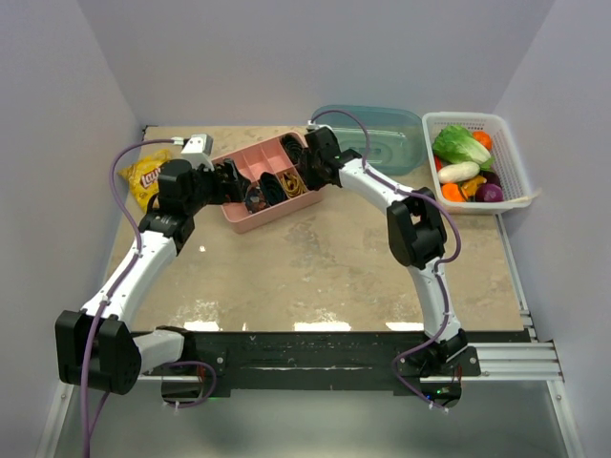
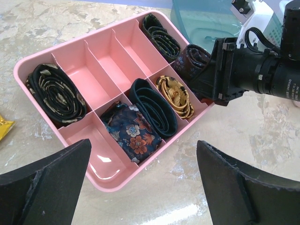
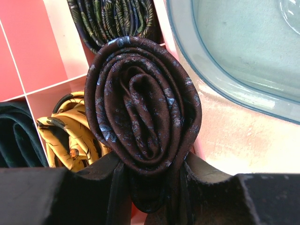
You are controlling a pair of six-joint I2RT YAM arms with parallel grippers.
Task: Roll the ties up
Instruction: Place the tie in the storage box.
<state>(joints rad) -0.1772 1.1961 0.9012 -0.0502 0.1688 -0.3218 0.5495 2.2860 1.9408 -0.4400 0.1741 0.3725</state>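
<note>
- Right hand [image 3: 151, 190] is the closest thing to its wrist cam. Its fingers are pinched onto the bottom of a rolled maroon tie [image 3: 143, 103], a tight coil with a faint bluish pattern and the spiral facing the lens.
- That coil is right at the rim of the pink tray [image 2: 112, 182], on the side facing the teal bin [image 2: 201, 23]. Can't tell if it's touching the tray or just above it.
- Just inside the tray from it there's a gold coil [image 2: 176, 96] on one side and a dark green-patterned coil [image 2: 161, 37] in the corner slot on the other.
- Next to the gold one is a navy coil [image 2: 154, 112], then a floral tie [image 2: 131, 131] lying looser in its slot.
- Black-and-gold coil [image 2: 54, 93] fills the long slot at the tray's opposite end.
- Left hand [image 2: 145, 187] hangs over the counter [image 2: 173, 197] just off the tray's side nearest the floral tie, spread wide with nothing in it.
- Yellow snack bag [image 1: 145, 176] lies on the counter past the tray's black-and-gold end.
- White basket of veggies [image 1: 477, 162] is beyond the bin, well apart from the tray.
</note>
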